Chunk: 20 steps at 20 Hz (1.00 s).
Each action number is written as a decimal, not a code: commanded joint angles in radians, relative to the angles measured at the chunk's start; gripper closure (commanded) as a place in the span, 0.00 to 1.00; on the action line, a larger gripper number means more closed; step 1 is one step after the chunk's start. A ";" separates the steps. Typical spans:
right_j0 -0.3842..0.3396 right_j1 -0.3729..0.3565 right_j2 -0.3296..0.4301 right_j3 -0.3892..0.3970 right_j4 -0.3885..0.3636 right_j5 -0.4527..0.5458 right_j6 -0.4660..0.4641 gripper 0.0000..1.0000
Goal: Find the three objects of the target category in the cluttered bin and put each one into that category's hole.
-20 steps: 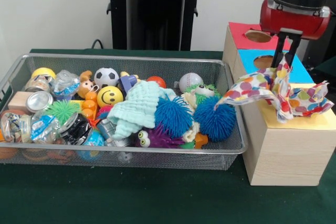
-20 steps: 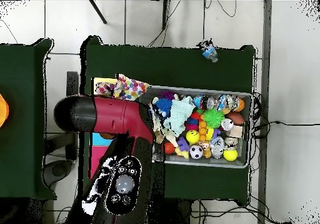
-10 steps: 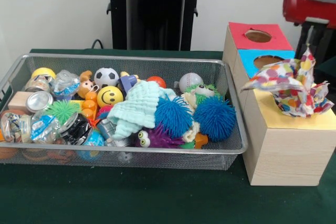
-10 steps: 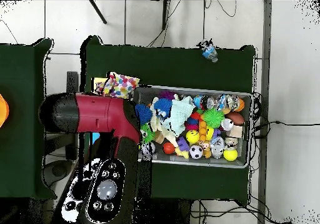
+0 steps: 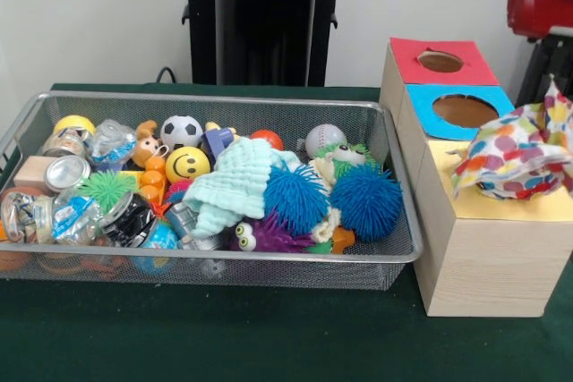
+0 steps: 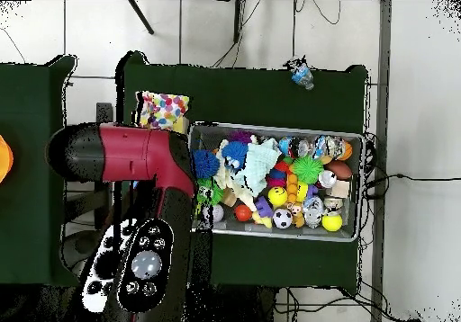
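Observation:
One polka-dot cloth (image 5: pixel 515 154) lies bunched on the yellow top (image 5: pixel 537 207) of the pale wooden box (image 5: pixel 483 261) and covers the yellow hole. One corner of it stands up in a peak at my gripper (image 5: pixel 551 87), which is shut on it at the picture's right edge. In the overhead view the cloth (image 6: pixel 164 110) shows just beyond my red arm (image 6: pixel 135 156), which hides the gripper. The wire bin (image 5: pixel 206 97) is full of toys, and no other dotted cloth shows in it.
The blue-surround hole (image 5: pixel 465 111) and the red-surround hole (image 5: pixel 440 62) lie behind the yellow one. A mint-green cloth (image 5: pixel 235 181), blue spiky balls (image 5: pixel 367 201), cans and small balls fill the bin. The black pedestal (image 5: pixel 264 15) stands behind it.
My gripper has moved right and away from the bin, dragging the dotted cloth across the box top. The cloth no longer hangs over the bin's edge and now uncovers the blue hole.

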 commanded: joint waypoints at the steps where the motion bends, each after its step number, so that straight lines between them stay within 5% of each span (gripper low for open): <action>1: -0.066 0.166 0.072 -0.031 0.035 -0.101 0.243 1.00; 10: -0.099 0.223 0.104 -0.022 0.033 -0.211 0.196 1.00; 20: -0.072 0.212 0.067 -0.023 0.030 -0.152 0.201 1.00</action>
